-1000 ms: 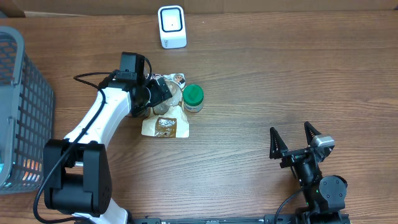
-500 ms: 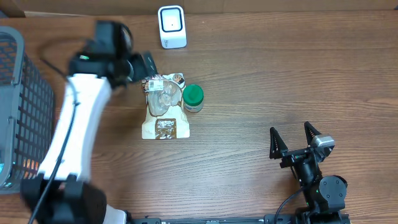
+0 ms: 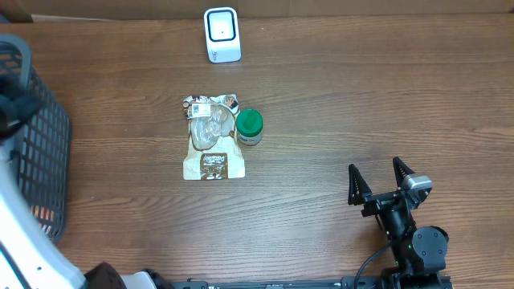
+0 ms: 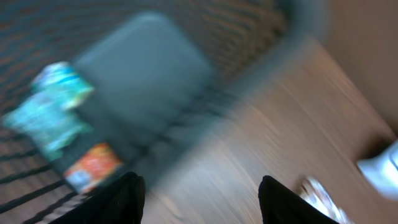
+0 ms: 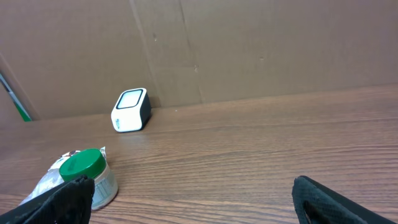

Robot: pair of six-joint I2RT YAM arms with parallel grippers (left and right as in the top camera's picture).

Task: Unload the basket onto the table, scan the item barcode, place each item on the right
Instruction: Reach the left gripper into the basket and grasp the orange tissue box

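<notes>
Ok so here's how it sits: the brown and white pouch (image 3: 211, 148) is lying flat in the middle of the counter (image 3: 337, 96), printed side up, with a clear crinkly bit at its top end. The little jar with the green lid (image 3: 250, 126) is standing upright right against the pouch's upper right corner. The white scanner (image 3: 222, 34) is at the far edge of the counter, well apart from both, window facing up in the overhead view. The left arm (image 3: 20, 233) is way over at the left edge by the dark mesh basket (image 3: 36, 152). Its wrist cam is super blurry, but you can see the left claw (image 4: 200, 180) has its fingers spread with nothing between them, hanging over the basket rim. Inside the basket there's a teal packet (image 4: 53, 115) and an orange one (image 4: 93, 167). The right claw (image 3: 373, 164) is parked near the front right of the counter, jaws wide apart and empty, pointed toward the jar and scanner.
</notes>
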